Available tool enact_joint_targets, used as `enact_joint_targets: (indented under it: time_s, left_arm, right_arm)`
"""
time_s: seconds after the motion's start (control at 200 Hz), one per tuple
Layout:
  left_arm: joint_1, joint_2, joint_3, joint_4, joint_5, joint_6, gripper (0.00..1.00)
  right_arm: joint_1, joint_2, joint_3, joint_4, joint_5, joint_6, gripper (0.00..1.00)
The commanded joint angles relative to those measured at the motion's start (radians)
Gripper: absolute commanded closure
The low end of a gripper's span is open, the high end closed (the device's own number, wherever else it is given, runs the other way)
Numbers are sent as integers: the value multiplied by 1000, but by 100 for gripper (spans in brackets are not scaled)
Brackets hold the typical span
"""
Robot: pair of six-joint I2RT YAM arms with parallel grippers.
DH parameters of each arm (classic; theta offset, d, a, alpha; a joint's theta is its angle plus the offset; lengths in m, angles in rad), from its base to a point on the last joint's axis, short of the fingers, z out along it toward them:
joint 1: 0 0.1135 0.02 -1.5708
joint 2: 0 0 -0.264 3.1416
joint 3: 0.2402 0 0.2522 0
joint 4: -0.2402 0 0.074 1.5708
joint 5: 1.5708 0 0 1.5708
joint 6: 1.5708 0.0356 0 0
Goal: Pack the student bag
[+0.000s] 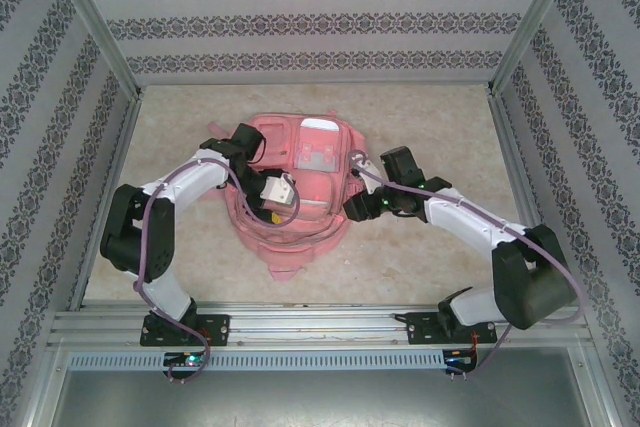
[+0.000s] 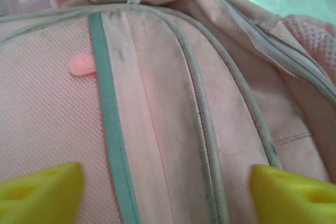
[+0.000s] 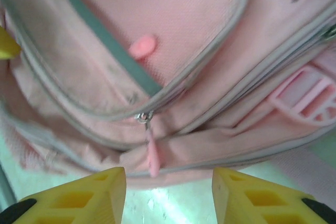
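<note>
The pink student bag (image 1: 310,222) lies flat in the middle of the table, front pockets up. My left gripper (image 1: 280,192) hovers over its left half. In the left wrist view this gripper (image 2: 167,192) is open, yellow fingertips (image 2: 42,192) wide apart above the pocket fabric and a grey-green strip (image 2: 110,124), holding nothing. My right gripper (image 1: 355,205) is at the bag's right edge. In the right wrist view it (image 3: 169,192) is open, and a pink zipper pull (image 3: 153,153) hangs from its slider (image 3: 143,117) just beyond the fingertips, untouched.
Patterned walls with metal posts close in the beige table (image 1: 180,147) on the left, back and right. An aluminium rail (image 1: 320,322) carrying both arm bases runs along the near edge. Bare table surrounds the bag on all sides.
</note>
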Motion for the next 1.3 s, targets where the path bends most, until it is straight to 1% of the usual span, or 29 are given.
enact_joint_targets:
  time_s: [0.0, 0.05, 0.115, 0.17, 0.265, 0.3, 0.38, 0.43, 0.475, 0.495, 0.52, 0.57, 0.675, 0.685, 0.774, 0.824, 0.889, 0.914, 0.964, 1.009, 1.114, 1.144, 1.164, 1.189, 1.209, 1.234, 1.249, 1.269, 1.294]
  left_arm:
    - [-51, -60, -20, 53, 84, -177, 1]
    - [-81, -83, -45, 136, 65, -309, 1]
    - [-118, -99, -63, 187, 49, -410, 1]
    - [-150, -98, -61, 181, 31, -447, 1]
    - [-183, -73, -48, 171, 15, -491, 1]
    - [-189, -57, -43, 167, 14, -487, 1]
    - [-201, -32, -52, 215, -45, -514, 0]
    - [-203, -21, -61, 263, -84, -550, 5]
    - [-201, -14, -66, 279, -82, -553, 9]
    - [-201, -8, -66, 288, -84, -559, 14]
    - [-202, 0, -63, 293, -79, -565, 23]
    - [-201, 18, -56, 292, -71, -558, 36]
    - [-201, 40, -67, 285, -66, -516, 39]
    - [-201, 40, -69, 284, -65, -512, 40]
    - [-202, 38, -85, 277, -64, -487, 43]
    - [-201, 40, -91, 272, -67, -477, 52]
    - [-201, 50, -88, 250, -71, -459, 53]
    - [-202, 52, -87, 245, -75, -456, 55]
    - [-201, 55, -89, 235, -83, -442, 55]
    - [-202, 54, -93, 229, -90, -425, 55]
    - [-201, 56, -86, 215, -126, -391, 56]
    - [-201, 63, -74, 198, -140, -377, 60]
    - [-201, 67, -66, 188, -150, -370, 66]
    - [-202, 75, -56, 176, -164, -366, 71]
    - [-201, 79, -51, 169, -175, -362, 72]
    - [-201, 84, -44, 162, -185, -359, 72]
    - [-201, 86, -42, 160, -189, -356, 73]
    - [-201, 87, -40, 154, -191, -348, 77]
    - [-202, 89, -39, 152, -193, -342, 78]
  right_arm:
    - [-3, 86, 93, -152, -78, -159, 53]
    - [-3, 127, 128, -185, -101, -185, 53]
    - [-2, 172, 162, -198, -132, -207, 53]
    - [6, 205, 184, -201, -147, -229, 53]
    - [28, 273, 248, -253, -123, -267, 54]
    - [34, 295, 266, -266, -109, -266, 54]
    - [45, 345, 306, -305, -100, -267, 56]
    - [50, 365, 320, -324, -101, -266, 57]
    - [52, 374, 323, -334, -109, -265, 58]
    - [52, 375, 321, -333, -113, -261, 58]
    - [52, 373, 317, -332, -118, -253, 59]
    - [52, 371, 307, -327, -131, -239, 60]
    - [53, 370, 294, -333, -145, -234, 62]
    - [53, 370, 293, -333, -145, -236, 62]
    - [55, 367, 282, -335, -129, -231, 65]
    - [59, 369, 275, -334, -129, -222, 68]
    - [71, 377, 278, -341, -125, -222, 71]
    - [75, 383, 283, -349, -125, -227, 71]
    - [83, 395, 294, -359, -119, -230, 72]
    - [91, 402, 300, -365, -113, -232, 75]
    - [120, 400, 291, -365, -125, -227, 74]
    - [128, 401, 290, -366, -117, -227, 75]
    - [128, 400, 290, -366, -115, -227, 76]
    - [129, 398, 290, -367, -115, -227, 80]
    - [127, 398, 289, -366, -116, -226, 84]
    - [121, 394, 288, -364, -118, -226, 91]
    - [119, 393, 288, -363, -119, -225, 93]
    - [113, 387, 284, -359, -119, -223, 97]
    - [108, 376, 277, -349, -118, -219, 100]
